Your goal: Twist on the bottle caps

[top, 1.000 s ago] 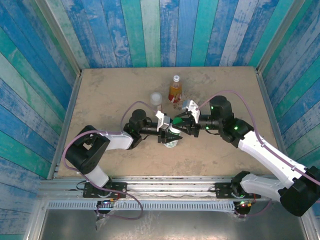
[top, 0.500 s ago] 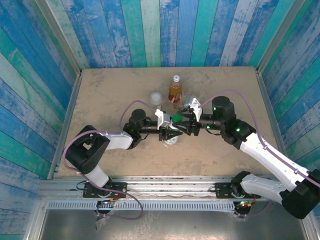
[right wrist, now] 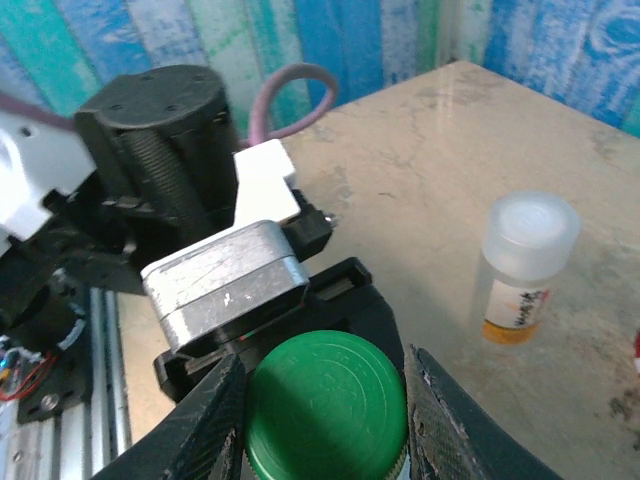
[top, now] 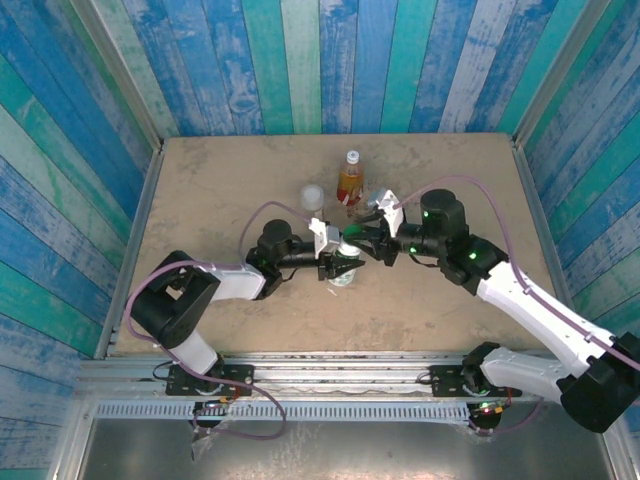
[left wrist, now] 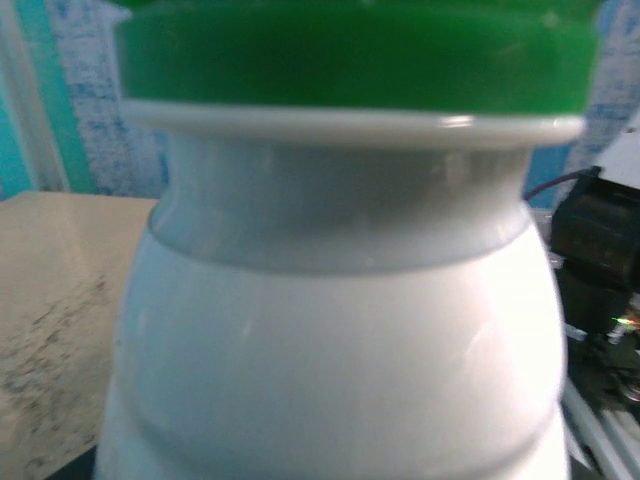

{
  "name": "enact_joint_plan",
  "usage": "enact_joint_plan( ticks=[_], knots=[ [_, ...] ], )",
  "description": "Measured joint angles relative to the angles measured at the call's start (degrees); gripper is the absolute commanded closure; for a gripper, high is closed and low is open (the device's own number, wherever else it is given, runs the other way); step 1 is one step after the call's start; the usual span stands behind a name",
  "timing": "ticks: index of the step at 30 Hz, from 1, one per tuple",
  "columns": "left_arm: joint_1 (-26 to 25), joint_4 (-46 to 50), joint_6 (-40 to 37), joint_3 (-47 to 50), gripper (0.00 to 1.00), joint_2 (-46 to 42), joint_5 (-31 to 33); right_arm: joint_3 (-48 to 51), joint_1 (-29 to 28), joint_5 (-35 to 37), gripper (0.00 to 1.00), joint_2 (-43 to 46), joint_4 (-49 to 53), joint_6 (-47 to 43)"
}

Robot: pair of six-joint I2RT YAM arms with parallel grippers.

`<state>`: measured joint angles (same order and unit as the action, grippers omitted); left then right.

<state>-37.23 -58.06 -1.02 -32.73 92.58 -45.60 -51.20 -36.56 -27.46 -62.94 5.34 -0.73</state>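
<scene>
Basically dark green cap [right wrist: 325, 410] sits on top of the white bottle [left wrist: 340, 330], flush down to the neck collar in the left wrist view. Bottle is upright, mid-worktop in the top view, slightly toward the near edge. Can't tell if its base touches the worktop [top: 230, 190].

Right jaws come in from the right, narrowed around the cap. The black fingers [right wrist: 215, 425] sit against its two sides, so it looks gripped. Left jaws come in from the left, closed tight on the bottle body below the cap.

Short clear bottle [right wrist: 528, 265] with orange label stands just beyond, on the left arm's side, apart from both arms. The wide translucent cap [right wrist: 530, 222] is on it. Amber bottle [top: 349, 182] with red label stands upright a bit farther back, near the right arm's wrist, not touched.

Blue-green plank walls [top: 300, 60] enclose the worktop on three sides.
</scene>
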Motion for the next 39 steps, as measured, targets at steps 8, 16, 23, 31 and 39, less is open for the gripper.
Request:
enact_joint_plan(
  ticks=[8, 16, 23, 31, 39],
  knots=[
    [-0.50, 3.34, -0.50, 0.96, 0.56, -0.07, 14.86, 0.61, -8.22, 24.85, 0.64, -2.89, -3.54, 8.55],
    [-0.79, 4.07, -0.92, 1.33, 0.54, -0.31, 17.49, 0.63, -10.12, 29.14, 0.44, -4.09, -4.17, 10.29],
    [-0.63, 3.72, -1.03, 2.08, 0.52, -1.16, 17.31, -0.04, -9.92, 26.62, 0.60, -9.31, -4.57, 10.64],
    [-0.87, 2.69, -2.25, 2.38, 0.12, -1.27, 17.53, 0.04, -8.94, 24.92, 0.73, -8.28, -4.55, 11.32],
    [-1.03, 1.18, -1.51, 5.81, 0.06, -5.03, 20.65, 1.88, -3.54, 25.14, 0.72, -3.87, -4.55, 4.74]
  ],
)
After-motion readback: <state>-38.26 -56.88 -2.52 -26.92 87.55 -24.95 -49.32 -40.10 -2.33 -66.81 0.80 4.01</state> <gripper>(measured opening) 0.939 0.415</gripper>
